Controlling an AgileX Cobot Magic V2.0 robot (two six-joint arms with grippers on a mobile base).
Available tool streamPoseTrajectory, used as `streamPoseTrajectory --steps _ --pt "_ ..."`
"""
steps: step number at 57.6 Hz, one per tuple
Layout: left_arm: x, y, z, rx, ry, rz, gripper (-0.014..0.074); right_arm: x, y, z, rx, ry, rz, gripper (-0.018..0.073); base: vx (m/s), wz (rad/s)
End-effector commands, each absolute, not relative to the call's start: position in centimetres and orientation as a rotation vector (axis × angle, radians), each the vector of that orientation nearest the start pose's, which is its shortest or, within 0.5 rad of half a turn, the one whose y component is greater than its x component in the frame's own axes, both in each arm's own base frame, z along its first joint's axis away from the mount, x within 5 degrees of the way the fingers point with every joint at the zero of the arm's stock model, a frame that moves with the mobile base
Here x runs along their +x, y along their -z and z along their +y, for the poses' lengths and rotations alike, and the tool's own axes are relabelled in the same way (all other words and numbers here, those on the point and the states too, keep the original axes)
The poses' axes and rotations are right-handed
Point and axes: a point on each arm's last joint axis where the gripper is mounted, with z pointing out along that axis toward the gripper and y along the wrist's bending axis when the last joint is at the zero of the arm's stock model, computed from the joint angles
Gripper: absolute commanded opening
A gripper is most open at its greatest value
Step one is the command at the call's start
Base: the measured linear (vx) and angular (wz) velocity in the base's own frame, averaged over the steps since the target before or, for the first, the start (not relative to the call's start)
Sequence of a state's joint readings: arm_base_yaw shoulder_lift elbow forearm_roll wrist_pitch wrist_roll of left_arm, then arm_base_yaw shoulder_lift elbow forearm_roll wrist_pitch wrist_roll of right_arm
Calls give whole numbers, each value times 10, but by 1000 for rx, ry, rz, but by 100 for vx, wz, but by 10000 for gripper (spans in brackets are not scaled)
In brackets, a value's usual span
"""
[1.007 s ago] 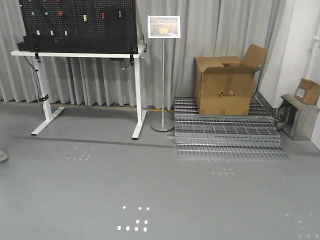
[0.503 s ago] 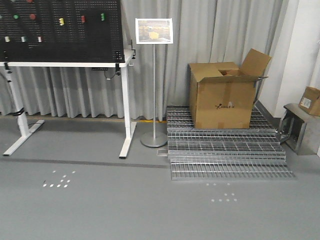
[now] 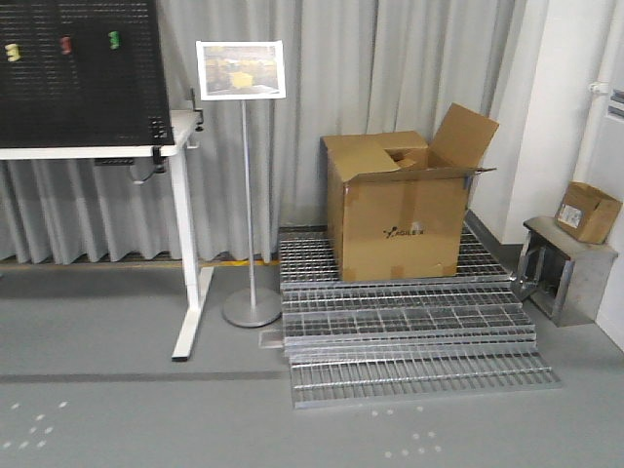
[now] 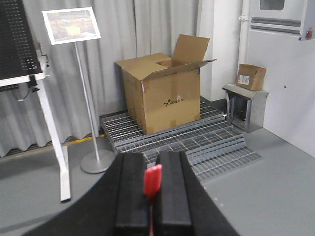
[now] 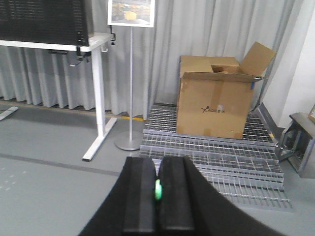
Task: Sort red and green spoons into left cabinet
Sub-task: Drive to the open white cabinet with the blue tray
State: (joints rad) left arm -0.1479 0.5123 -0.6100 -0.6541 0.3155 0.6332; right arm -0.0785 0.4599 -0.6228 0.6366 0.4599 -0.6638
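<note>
Left jaws: I am pinching the red spoon (image 4: 152,181) between my pads (image 4: 130,196), its long axis running along them, flat end pointing forward, away from me | right jaws: I am pinching the green spoon (image 5: 158,189), only a sliver showing, axis hidden | farther: sign stand (image 3: 252,309) standing beside the grating (image 3: 409,336), cardboard box (image 3: 395,210) sitting on it.

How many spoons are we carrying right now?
2. The red spoon is clamped in the left gripper, the green spoon in the right gripper; both show only partly.
</note>
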Motion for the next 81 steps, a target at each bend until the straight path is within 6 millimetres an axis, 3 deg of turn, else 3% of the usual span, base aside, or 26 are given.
streamPoseTrajectory --steps 1,38,81 --pt "101 -370 -29 213 264 1554 -1 91 -368 14 -156 -88 1609 0 58 -22" --pt "101 -370 -29 213 264 1554 -1 91 -368 14 -156 -88 1609 0 57 -30" --pt "101 -370 -29 209 261 1546 -1 91 -368 14 -155 -87 1609 0 48 -62"
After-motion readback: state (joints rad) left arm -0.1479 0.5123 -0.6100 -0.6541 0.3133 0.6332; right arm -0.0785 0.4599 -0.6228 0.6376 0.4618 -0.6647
